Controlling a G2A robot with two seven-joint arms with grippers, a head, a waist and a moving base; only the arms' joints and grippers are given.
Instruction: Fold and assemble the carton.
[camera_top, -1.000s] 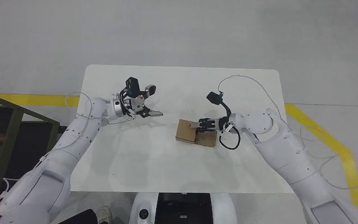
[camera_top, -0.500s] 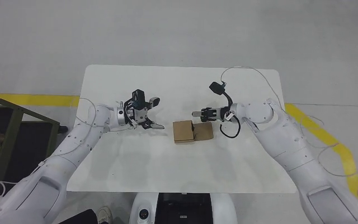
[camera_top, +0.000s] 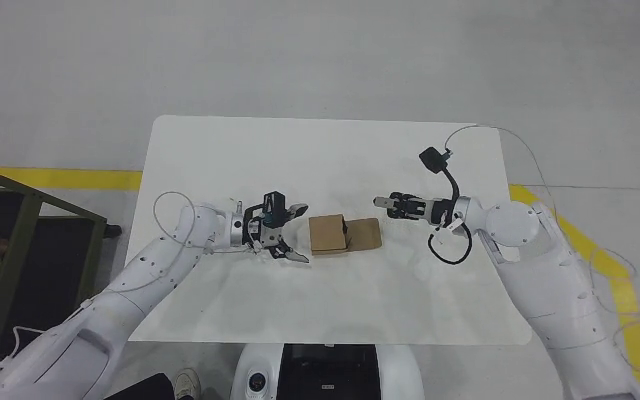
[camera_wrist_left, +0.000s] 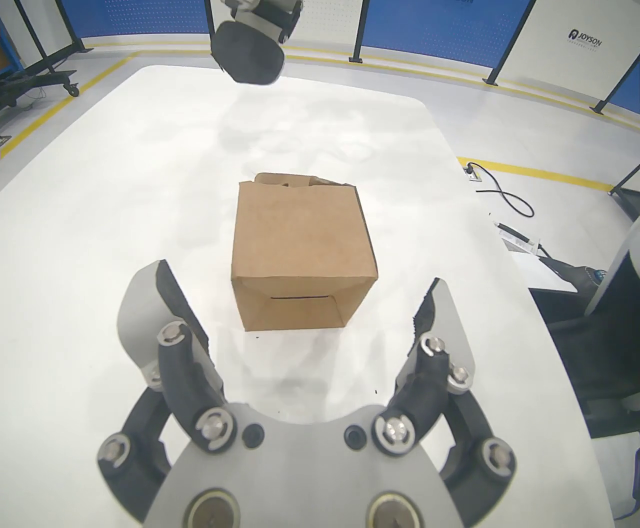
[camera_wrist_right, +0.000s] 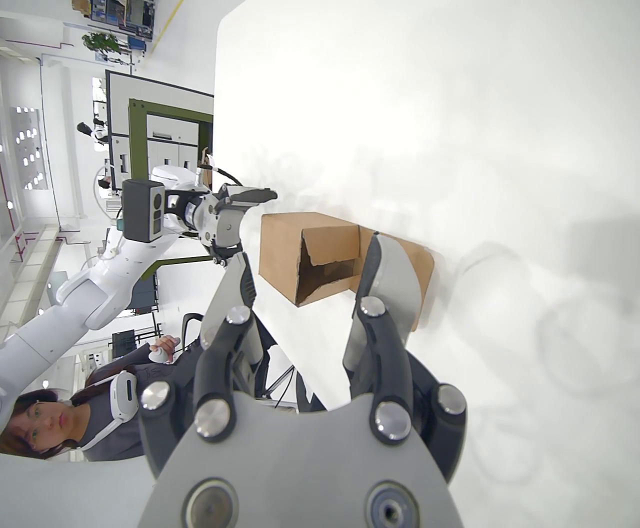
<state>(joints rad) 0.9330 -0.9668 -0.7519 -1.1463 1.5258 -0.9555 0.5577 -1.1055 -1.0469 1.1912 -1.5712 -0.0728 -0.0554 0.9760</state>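
A brown cardboard carton (camera_top: 343, 234) lies on its side in the middle of the white table (camera_top: 320, 150). In the right wrist view its open end (camera_wrist_right: 320, 270) faces that camera, with one flap (camera_wrist_right: 420, 270) spread flat on the table. In the left wrist view its closed end with a slit (camera_wrist_left: 300, 300) faces my left gripper. My left gripper (camera_top: 285, 240) is open just left of the carton (camera_wrist_left: 300, 240), not touching it. My right gripper (camera_top: 385, 203) is open a short way off the carton's right end, with nothing between its fingers (camera_wrist_right: 380, 270).
The table's front edge (camera_top: 330, 343) runs well below the carton. A green metal frame (camera_top: 20, 215) stands on the floor off the table's left side. A thin cable (camera_top: 490, 135) loops above the right arm.
My left gripper has come down and rightwards to the carton's left end. My right gripper has left the carton and drawn back to the right. The carton now lies straight.
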